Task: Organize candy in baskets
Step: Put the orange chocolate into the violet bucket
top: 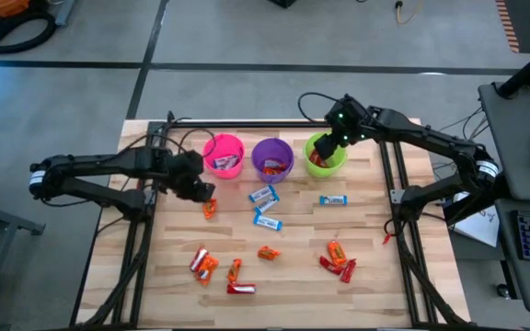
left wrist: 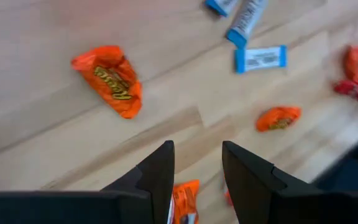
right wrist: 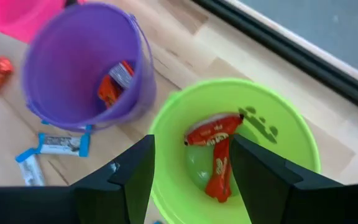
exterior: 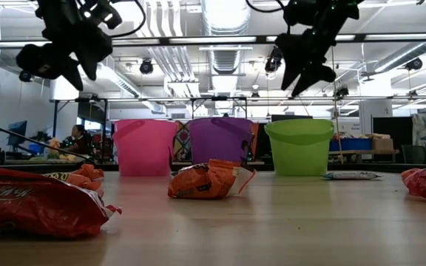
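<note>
Red candy [exterior: 35,203] lies nearest on the table [top: 366,276], more bars scattered behind; the right gripper [right wrist: 191,180] hangs over the green bucket [right wrist: 291,130], fingers apart and empty, red wrappers below; the left gripper [left wrist: 197,168] hovers half open, empty, near the pink bucket [top: 224,154]; the purple bucket [top: 272,158] stands between.

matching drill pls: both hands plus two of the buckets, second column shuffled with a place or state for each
Things:
1. right hand
2. left hand
3. purple bucket
4. green bucket

Places/states:
A. holds a red candy
B. open above the green bucket
C. between the pink and green buckets
D. above an orange candy near the pink bucket

Pairs: 1-B, 2-D, 3-C, 4-A
</note>
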